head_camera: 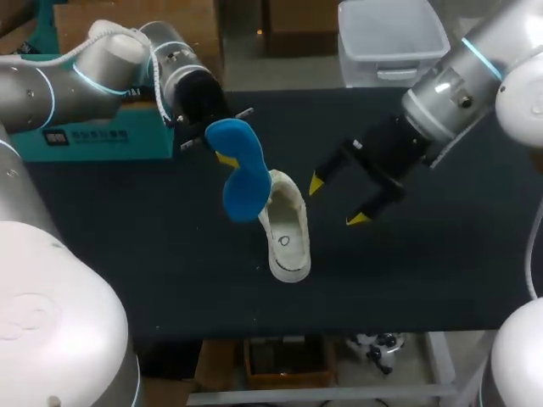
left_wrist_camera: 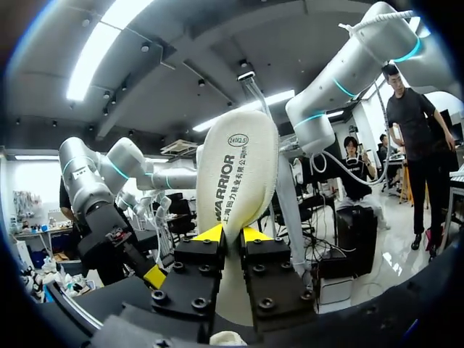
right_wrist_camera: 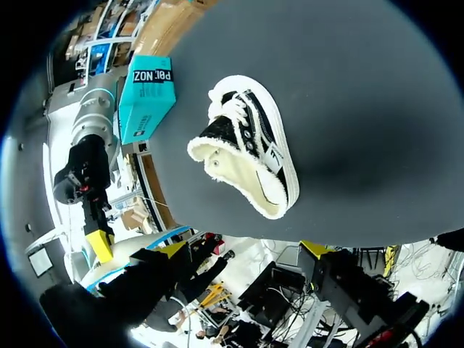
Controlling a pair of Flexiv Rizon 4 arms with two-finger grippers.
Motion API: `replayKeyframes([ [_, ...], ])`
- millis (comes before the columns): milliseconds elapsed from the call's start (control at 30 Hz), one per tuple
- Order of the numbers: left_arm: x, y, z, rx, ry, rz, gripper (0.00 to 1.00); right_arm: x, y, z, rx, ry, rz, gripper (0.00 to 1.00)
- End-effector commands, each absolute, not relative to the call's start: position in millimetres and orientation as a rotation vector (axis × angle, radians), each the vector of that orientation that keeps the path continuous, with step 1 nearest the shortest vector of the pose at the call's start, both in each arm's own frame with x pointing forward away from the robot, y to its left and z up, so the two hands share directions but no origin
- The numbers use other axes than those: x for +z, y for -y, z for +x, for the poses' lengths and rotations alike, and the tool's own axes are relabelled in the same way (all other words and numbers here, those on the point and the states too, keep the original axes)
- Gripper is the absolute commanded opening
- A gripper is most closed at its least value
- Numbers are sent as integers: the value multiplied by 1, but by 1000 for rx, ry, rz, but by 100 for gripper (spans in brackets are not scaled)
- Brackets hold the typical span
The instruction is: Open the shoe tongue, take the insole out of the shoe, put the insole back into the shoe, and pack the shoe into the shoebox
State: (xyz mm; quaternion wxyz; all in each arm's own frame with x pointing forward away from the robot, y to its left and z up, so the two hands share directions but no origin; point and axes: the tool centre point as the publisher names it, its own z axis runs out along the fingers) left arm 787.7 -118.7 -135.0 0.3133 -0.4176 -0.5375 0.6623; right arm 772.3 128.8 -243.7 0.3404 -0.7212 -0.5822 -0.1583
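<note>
The left end effector (head_camera: 225, 157) is clamped on the insole (head_camera: 242, 174), its two yellow tips pressed against opposite faces at the narrow middle. In the left wrist view the insole (left_wrist_camera: 235, 174) stands up from between the closed fingers of that end effector (left_wrist_camera: 232, 235), its pale printed underside facing the camera. In the head view its blue top face shows. The insole hangs in the air, well above the shoe (head_camera: 284, 225) and clear of it.

The right end effector (head_camera: 337, 201) is spread wide and holds nothing. It hovers just beside the shoe, on the side away from the left end effector. In its wrist view the shoe (right_wrist_camera: 246, 156) lies ahead of the parted tips (right_wrist_camera: 243, 250), black with white laces and a cream fleecy lining, resting on the dark worktop (right_wrist_camera: 348, 109).

The teal shoebox (head_camera: 85, 131) sits behind the left end effector at the worktop's (head_camera: 424, 254) far edge, well apart from the shoe.
</note>
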Motion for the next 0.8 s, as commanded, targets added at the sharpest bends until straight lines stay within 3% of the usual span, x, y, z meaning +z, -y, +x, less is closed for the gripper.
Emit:
replayKeyframes([
  [33,-135,123,795,1788,1305,-1054,0,-244,-130,776,-410,1351,-1843,100],
  [800,-118,139,765,1690,1345,-1124,0,-246,-148,733,-237,889,-1878,100],
])
